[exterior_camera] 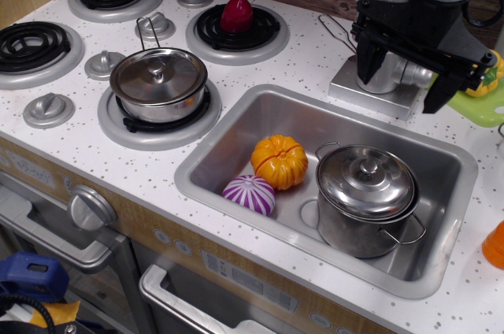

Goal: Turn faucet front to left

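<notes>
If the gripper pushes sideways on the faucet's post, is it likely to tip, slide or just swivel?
The faucet probably won't tip: its thick post stands on a wide, flat square base on the counter. Its smooth, shiny metal-look surface suggests the fingers may slip rather than bite. It looks rigid, so a push should likely turn it as one piece.

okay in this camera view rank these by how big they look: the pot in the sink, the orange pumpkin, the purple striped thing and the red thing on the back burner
1. Pot in the sink
2. Orange pumpkin
3. Purple striped vegetable
4. Red vegetable

The red one sits farther from the camera, so its last place is unsure.
</notes>
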### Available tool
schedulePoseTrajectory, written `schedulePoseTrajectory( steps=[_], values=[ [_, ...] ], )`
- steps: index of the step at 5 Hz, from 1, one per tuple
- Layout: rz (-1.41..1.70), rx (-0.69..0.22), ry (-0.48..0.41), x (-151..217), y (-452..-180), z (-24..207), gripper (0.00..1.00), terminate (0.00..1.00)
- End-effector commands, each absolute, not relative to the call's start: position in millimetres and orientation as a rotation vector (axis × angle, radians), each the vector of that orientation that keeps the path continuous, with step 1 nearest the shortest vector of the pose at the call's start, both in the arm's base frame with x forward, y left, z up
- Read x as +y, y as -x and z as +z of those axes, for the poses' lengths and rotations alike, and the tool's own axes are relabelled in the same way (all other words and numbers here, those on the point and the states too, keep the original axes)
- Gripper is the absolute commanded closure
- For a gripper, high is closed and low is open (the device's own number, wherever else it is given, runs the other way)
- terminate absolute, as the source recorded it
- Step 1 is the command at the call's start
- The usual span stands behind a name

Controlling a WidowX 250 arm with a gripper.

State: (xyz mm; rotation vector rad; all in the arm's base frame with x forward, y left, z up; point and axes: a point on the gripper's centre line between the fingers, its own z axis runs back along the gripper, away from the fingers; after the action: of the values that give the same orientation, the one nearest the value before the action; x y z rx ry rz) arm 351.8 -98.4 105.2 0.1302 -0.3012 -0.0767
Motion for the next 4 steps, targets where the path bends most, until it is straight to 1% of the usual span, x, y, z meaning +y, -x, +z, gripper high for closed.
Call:
schedulePoseTrajectory(
  steps=[1, 2, 4],
  values=[
    [-0.112, -0.392, -0.16, -101, -377, 130, 0.0, 0.0],
    [-0.13, -0.393, -0.162, -96, -381, 132, 0.0, 0.0],
    [-0.191, -0.419, -0.166, -60, -382, 132, 0.0, 0.0]
  ],
)
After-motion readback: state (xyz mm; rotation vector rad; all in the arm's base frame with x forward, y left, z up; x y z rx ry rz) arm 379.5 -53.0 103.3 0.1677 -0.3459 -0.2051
